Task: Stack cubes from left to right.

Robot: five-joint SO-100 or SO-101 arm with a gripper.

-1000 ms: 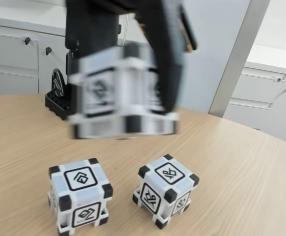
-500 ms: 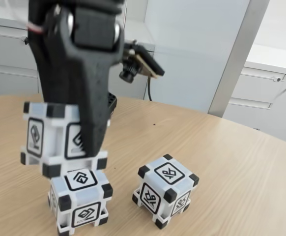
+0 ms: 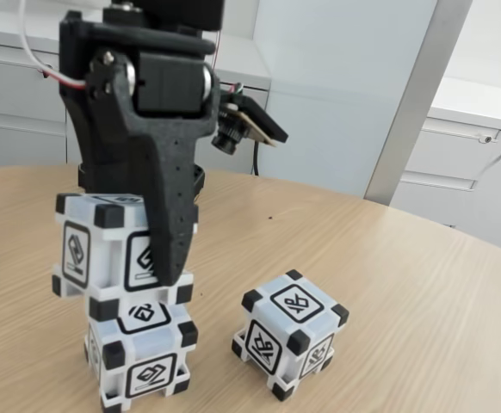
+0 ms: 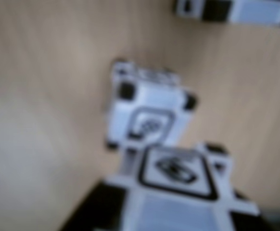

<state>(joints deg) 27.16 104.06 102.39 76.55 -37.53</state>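
Observation:
In the fixed view my black gripper (image 3: 134, 258) is shut on one white cube (image 3: 95, 245) with black corners. Its front finger (image 3: 169, 232) lies across the cube's right face. The held cube is upright and hangs above a second cube (image 3: 139, 353) at the table's front left, offset to the left. A third cube (image 3: 289, 335) stands alone to the right, turned at an angle. The blurred wrist view has the held cube (image 4: 178, 187) at the bottom, the lower cube (image 4: 147, 118) partly under it, and the third cube (image 4: 236, 9) at the top edge.
The wooden table (image 3: 405, 284) curves away to the right. A slanted grey post (image 3: 410, 103) and white cabinets (image 3: 479, 163) stand behind it. The arm's black base (image 3: 197, 181) is behind the held cube, and the wrist camera (image 3: 242, 125) sticks out to the right.
The gripper has carried the cube from high over the table's middle down and left to above the left cube. In the last half second it moved slightly right and lower.

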